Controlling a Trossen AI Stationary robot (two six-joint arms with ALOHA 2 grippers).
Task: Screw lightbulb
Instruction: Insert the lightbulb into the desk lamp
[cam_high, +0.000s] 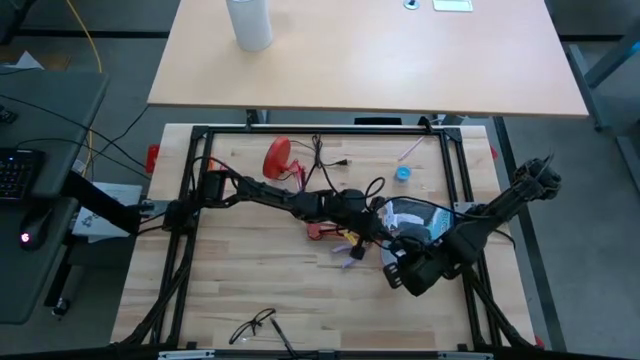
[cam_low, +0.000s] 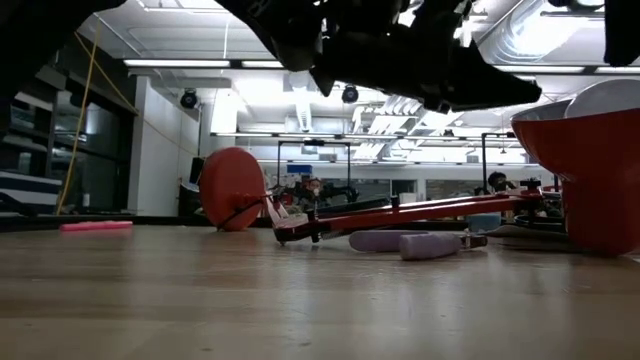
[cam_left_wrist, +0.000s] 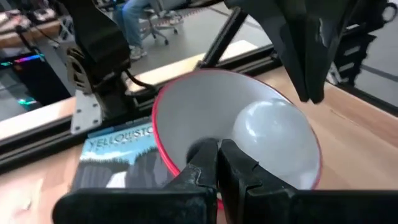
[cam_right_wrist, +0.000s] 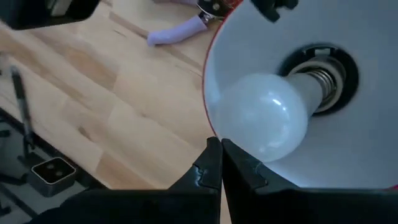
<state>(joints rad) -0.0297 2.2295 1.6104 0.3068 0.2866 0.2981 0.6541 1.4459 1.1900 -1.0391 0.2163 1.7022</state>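
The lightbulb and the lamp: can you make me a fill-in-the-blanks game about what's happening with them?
1. The lightbulb sits inside the red lamp's cone-shaped ____.
2. The lightbulb's screw base points into the lamp's ____.
3. The jaws of the right gripper are ____.
4. On the far table stands a tall white ____.

Missing words: shade; socket; shut; cylinder

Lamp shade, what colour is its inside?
White inside the lamp shade, with a red rim; clearest in the right wrist view.
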